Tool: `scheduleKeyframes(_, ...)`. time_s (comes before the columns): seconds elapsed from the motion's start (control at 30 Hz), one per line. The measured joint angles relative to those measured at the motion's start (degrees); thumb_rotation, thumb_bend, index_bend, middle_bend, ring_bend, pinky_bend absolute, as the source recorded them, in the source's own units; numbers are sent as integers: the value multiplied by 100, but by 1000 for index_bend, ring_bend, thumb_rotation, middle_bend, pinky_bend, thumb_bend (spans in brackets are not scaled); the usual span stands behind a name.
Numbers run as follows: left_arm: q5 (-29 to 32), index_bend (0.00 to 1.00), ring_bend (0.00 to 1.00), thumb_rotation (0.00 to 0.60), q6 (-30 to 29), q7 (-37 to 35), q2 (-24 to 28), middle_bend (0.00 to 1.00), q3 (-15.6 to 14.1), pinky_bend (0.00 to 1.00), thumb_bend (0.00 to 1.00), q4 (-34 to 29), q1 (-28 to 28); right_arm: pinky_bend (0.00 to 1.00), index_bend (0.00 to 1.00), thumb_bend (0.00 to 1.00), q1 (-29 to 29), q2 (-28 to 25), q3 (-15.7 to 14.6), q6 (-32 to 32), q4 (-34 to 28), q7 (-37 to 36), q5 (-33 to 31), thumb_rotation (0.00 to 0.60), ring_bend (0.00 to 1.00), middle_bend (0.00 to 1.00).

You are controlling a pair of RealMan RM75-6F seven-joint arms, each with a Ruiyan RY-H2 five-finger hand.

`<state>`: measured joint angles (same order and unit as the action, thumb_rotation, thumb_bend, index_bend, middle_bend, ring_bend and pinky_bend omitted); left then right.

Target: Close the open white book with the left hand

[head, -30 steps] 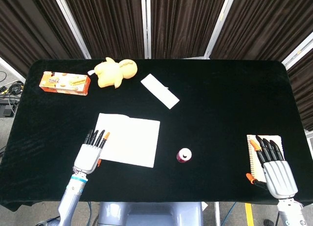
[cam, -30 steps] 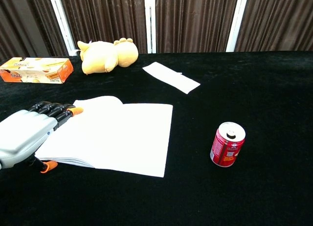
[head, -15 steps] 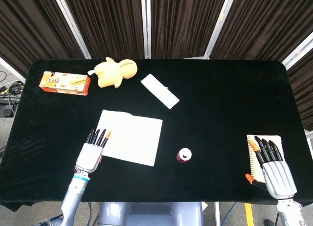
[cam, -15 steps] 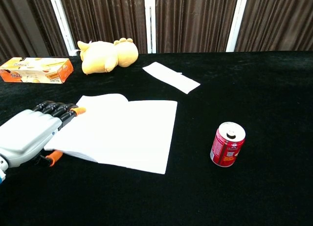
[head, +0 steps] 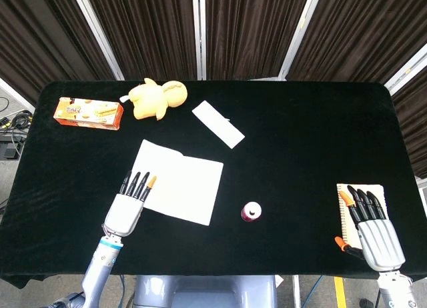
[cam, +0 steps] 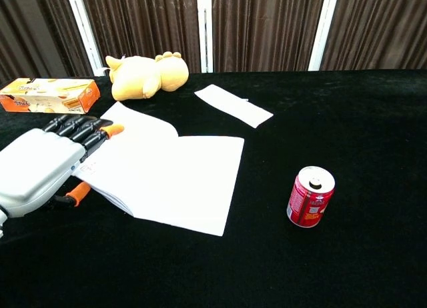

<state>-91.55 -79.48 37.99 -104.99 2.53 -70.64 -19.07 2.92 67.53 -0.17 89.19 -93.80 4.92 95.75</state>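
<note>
Left hand [cam: 41, 169] fingers straight, seemingly under lifted white book [cam: 175, 171] edge; thumb contact hidden, grip unclear.

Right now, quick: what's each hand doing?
Left hand: lifting the left half of the open white book; grip cannot be told.
Right hand: open, holding nothing.

White book [head: 181, 182], red can [cam: 310, 197], yellow plush [head: 156, 98], orange box [head: 89, 113].

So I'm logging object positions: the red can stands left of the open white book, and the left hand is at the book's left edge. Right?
Not quite. The red can stands right of the open white book, as the head view shows. The left hand is indeed at the book's left edge.
</note>
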Motion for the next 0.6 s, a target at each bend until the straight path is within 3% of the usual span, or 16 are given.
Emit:
scheduleKeyframes(0.2,-560,0,0,600,-377,65,-78,0,-77,0,478,122,-139,0,0,45,-6,-4,2,14,-8,9,9,600,0,0)
scheduleKeyframes(0.6,-707,0,0,600,-233,251,-391,0,115,0,461,-49,-491,0,0,45,-23,-69,11,31,-62,-27,-17,600,0,0)
